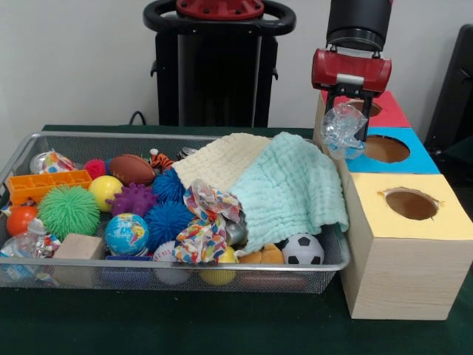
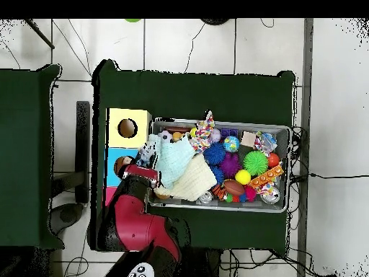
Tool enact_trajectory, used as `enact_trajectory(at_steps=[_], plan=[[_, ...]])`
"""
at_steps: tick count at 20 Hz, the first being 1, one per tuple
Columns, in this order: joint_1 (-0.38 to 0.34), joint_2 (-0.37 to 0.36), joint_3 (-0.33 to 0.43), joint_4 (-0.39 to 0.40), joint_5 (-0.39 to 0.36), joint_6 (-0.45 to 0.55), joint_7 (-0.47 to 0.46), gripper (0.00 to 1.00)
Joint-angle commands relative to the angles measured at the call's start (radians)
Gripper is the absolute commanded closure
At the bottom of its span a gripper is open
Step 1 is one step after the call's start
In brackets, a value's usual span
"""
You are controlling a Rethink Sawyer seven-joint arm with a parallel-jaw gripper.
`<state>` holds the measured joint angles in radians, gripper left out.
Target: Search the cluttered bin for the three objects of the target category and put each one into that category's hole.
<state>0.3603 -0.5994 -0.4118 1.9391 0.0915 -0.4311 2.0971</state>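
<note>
My gripper hangs above the gap between the bin's right end and the wooden box, shut on a crumpled clear plastic piece. It hovers beside the blue hole and in front of the red hole. The yellow hole lies nearest the camera. From overhead, the gripper with the plastic sits at the bin's left end next to the blue section. More clear plastic lies in the bin's front left corner.
The wire bin holds a mint cloth, a cream cloth, a patterned cloth, spiky balls, a globe ball, a soccer ball, a wooden block and an orange tray.
</note>
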Motion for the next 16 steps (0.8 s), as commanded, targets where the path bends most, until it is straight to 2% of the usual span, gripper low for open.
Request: enact_trajectory(at_steps=[1,16], plan=[[-0.001,0.019,0.107,0.047,0.024,-0.051,0.215,1.00],[-0.006,-0.035,0.097,0.051,0.018,0.011,0.185,1.00]])
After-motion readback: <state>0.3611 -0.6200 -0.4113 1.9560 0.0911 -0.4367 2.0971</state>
